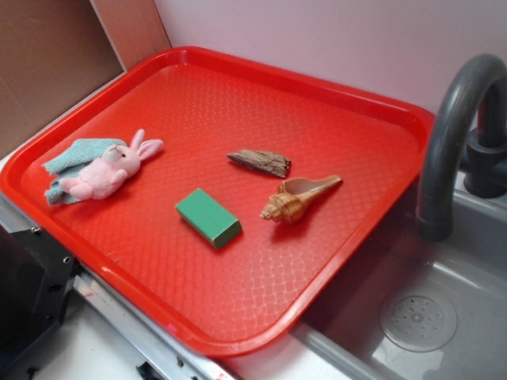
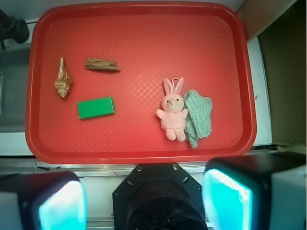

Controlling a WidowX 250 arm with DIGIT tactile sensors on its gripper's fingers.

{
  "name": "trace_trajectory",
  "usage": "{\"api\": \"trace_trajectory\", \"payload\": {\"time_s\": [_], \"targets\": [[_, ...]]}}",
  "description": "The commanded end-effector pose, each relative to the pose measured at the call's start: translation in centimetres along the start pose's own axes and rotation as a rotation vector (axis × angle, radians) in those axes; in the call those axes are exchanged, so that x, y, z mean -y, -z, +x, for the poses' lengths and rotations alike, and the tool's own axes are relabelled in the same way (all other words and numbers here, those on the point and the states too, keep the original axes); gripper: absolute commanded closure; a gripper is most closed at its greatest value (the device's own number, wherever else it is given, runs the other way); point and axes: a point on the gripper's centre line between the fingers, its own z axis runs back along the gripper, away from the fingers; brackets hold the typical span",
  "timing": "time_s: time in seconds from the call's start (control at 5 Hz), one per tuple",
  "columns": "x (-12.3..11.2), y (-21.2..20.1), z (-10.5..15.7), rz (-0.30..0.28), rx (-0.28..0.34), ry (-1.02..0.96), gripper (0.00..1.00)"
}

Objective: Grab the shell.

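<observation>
Shell on the red tray, lying free at the tray's sink-side end, just beside the green block and near the dark wood piece, touching neither. In the wrist view you see it up and to the left of the fingers, which stand spread wide at the bottom edge of the frame, holding nothing and set back over the tray's near rim. Note the long axis: in the wrist view the pointed tip aims away from the camera and the ridged whorled end lies nearer, so the shell runs roughly along the line of approach. In the exterior view the pale opening faces upward. Your coming move, as judged from this, is a reach forward and leftward across the tray, with the spread pads closing across the shell's narrow width. The pink plush rabbit and teal cloth lie well apart to the right, clear of that path.
</observation>
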Motion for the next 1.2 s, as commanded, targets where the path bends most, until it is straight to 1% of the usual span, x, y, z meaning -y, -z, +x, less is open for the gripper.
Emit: {"api": "trace_trajectory", "payload": {"time_s": [0.0, 0.2, 0.4, 0.6, 0.8, 1.0], "targets": [[0.0, 0.0, 0.0, 0.000, 0.000, 0.000, 0.00], [1.3, 1.9, 2.2, 0.009, 0.051, -0.067, 0.00], [2.7, 3.2, 3.8, -0.011, 0.074, -0.049, 0.00], [4.9, 6.0, 6.6, -0.071, 0.099, -0.015, 0.00], [6.7, 8.0, 8.6, -0.087, 0.107, 0.019, 0.00], [9.1, 10.4, 10.1, -0.147, 0.089, 0.098, 0.00]]}}
